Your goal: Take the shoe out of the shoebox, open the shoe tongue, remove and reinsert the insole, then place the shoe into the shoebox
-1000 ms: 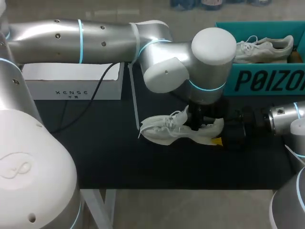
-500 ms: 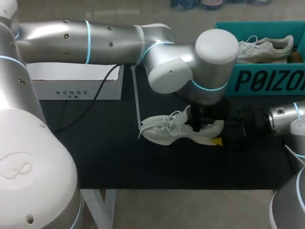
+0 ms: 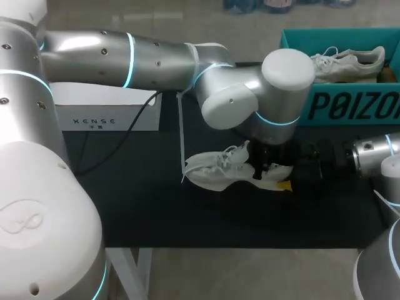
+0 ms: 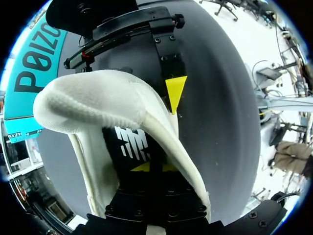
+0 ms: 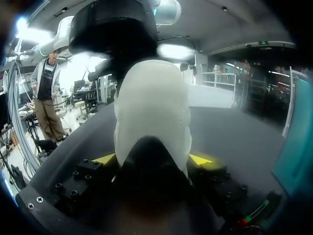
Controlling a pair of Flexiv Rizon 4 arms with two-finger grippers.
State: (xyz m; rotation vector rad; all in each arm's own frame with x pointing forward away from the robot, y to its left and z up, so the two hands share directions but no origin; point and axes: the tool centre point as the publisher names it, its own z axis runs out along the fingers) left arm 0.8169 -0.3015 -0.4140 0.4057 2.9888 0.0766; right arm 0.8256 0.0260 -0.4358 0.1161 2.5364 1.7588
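- Here, the table point(image 3: 137, 206): black, bearing everything below.
- The shoebox point(image 3: 350, 106): teal, at the far right, holding a second shoe point(image 3: 347, 62).
- The white box point(image 3: 106, 112): far left, well apart.
- The shoe point(image 3: 212, 172): white, on the table near the shoebox, outside it.
- The right gripper point(image 5: 154, 159): clamped across the shoe's heel from both sides.
- The left gripper point(image 4: 154, 167): inside the shoe's opening, over the black insole point(image 4: 132, 144); its grip cannot be told.
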